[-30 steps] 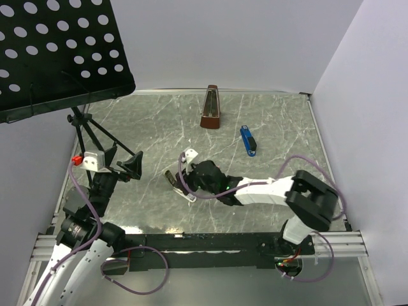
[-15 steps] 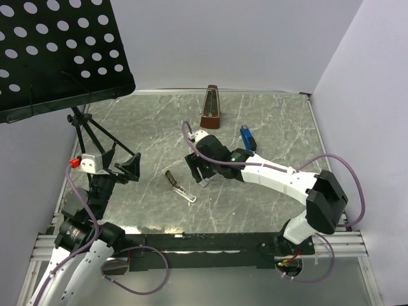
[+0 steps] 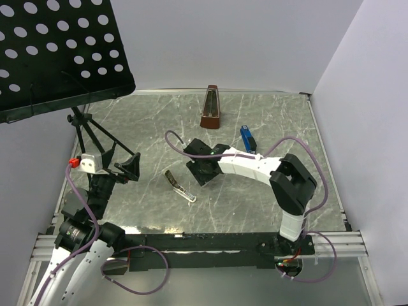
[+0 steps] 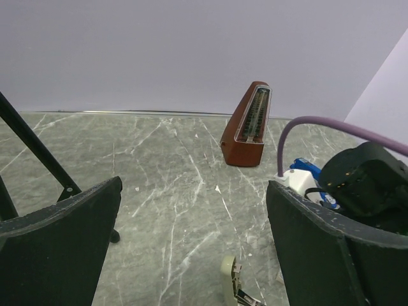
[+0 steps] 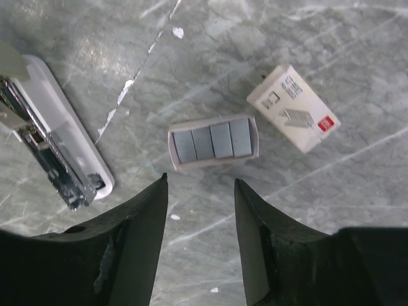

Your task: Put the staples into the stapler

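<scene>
A black music stand (image 3: 57, 51) fills the far left corner of the desk (image 3: 287, 127), its tripod legs planted near the left edge; just in front of it the left claw (image 4: 191, 255) hangs over the near left part of the desk with its jaws spread wide and nothing between them. Right of that, about midway along the desk and a little toward the near edge, a white stapler (image 3: 180, 186) lies flipped open, its metal channel showing; from the right wrist view it sits at the left, flat on the marble.

Next comes the right claw (image 5: 201, 185), reaching in over the middle of the desk; its jaws stand partly apart and hold nothing, and they hover just above the staples (image 5: 213, 141). These are a row of grey blocks in a shallow whitish tray, lying flat between the open stapler and a small white box (image 5: 293, 108) with a red mark, apart from both; from above the arm hides them.

Further back, near the middle of the far edge, a brown metronome (image 3: 211, 108) stands upright; right of it and a little nearer lies a blue stapler (image 3: 248, 140), closed, just beside the right arm's forearm.
</scene>
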Controlling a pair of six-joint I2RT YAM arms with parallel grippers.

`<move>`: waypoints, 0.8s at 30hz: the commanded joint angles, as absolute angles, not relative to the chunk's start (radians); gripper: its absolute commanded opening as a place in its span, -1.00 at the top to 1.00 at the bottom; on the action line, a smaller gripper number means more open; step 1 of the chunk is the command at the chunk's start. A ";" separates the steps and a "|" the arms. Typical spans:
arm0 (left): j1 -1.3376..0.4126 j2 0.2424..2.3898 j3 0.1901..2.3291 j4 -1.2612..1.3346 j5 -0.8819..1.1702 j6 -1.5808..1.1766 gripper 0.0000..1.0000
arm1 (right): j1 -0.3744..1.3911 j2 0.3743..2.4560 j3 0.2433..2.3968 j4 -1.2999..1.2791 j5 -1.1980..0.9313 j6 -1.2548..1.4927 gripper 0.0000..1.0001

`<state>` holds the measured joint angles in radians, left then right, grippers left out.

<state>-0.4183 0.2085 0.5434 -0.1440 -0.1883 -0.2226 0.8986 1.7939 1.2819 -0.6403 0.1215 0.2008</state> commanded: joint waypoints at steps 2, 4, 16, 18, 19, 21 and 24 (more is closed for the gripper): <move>-0.413 0.204 0.543 -0.126 -0.175 -0.221 -0.99 | 0.891 1.850 1.356 -0.637 0.143 0.169 0.01; -0.413 0.203 0.543 -0.127 -0.175 -0.221 -0.99 | 0.891 1.873 1.365 -0.637 0.152 0.164 0.03; -0.413 0.206 0.545 -0.126 -0.172 -0.219 -0.99 | 0.885 1.930 1.387 -0.623 0.207 0.149 0.14; -0.413 0.206 0.543 -0.126 -0.172 -0.218 -0.99 | 0.885 1.942 1.391 -0.626 0.213 0.149 0.15; -0.413 0.204 0.545 -0.126 -0.173 -0.218 -0.99 | 0.885 1.947 1.391 -0.626 0.216 0.147 0.16; -0.413 0.204 0.545 -0.127 -0.173 -0.218 -0.99 | 0.887 1.948 1.391 -0.624 0.212 0.147 0.19; -0.413 0.204 0.543 -0.127 -0.170 -0.218 -0.99 | 0.887 1.947 1.387 -0.623 0.193 0.149 0.24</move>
<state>-0.4183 0.2085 0.5434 -0.1440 -0.1810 -0.2226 0.8921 1.9305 1.3487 -0.6281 0.1841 0.1581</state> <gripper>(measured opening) 0.995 0.388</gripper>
